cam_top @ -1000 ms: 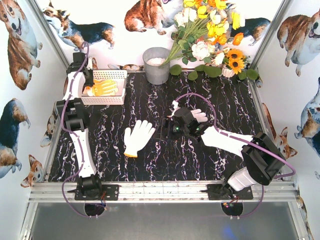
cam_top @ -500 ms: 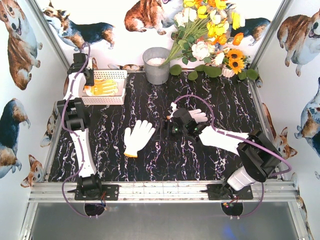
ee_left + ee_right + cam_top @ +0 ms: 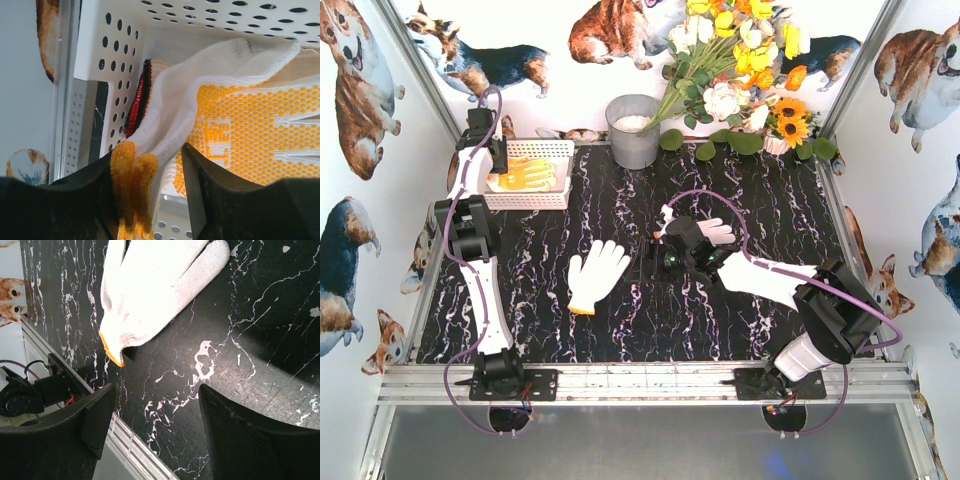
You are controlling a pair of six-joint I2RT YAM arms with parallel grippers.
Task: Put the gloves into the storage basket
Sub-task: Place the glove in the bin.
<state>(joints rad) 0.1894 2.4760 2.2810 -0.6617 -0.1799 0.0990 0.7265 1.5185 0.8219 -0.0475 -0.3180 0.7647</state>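
The white storage basket (image 3: 552, 150) stands at the table's back left and holds a yellow-palmed glove (image 3: 528, 175). My left gripper (image 3: 492, 179) hangs over its left end. In the left wrist view the jaws (image 3: 148, 150) are open. A white glove (image 3: 210, 75) has its orange cuff resting on the left finger, with a gap to the right one. It lies over the yellow-dotted glove (image 3: 260, 130) inside the basket wall (image 3: 120, 60). Another white glove (image 3: 596, 274) (image 3: 155, 290) lies mid-table. My right gripper (image 3: 651, 262) (image 3: 157, 390) hovers open just right of it. One more glove (image 3: 719, 231) shows behind the right wrist.
A grey metal bucket (image 3: 633, 130) stands at the back centre. A bunch of artificial flowers (image 3: 740, 70) leans over the back right. The metal frame rail (image 3: 125, 440) runs along the table's near edge, well away from my right gripper.
My left jaws have opened off the white glove's cuff, which now sags in the basket. The right gripper has edged slightly left toward the mid-table glove.
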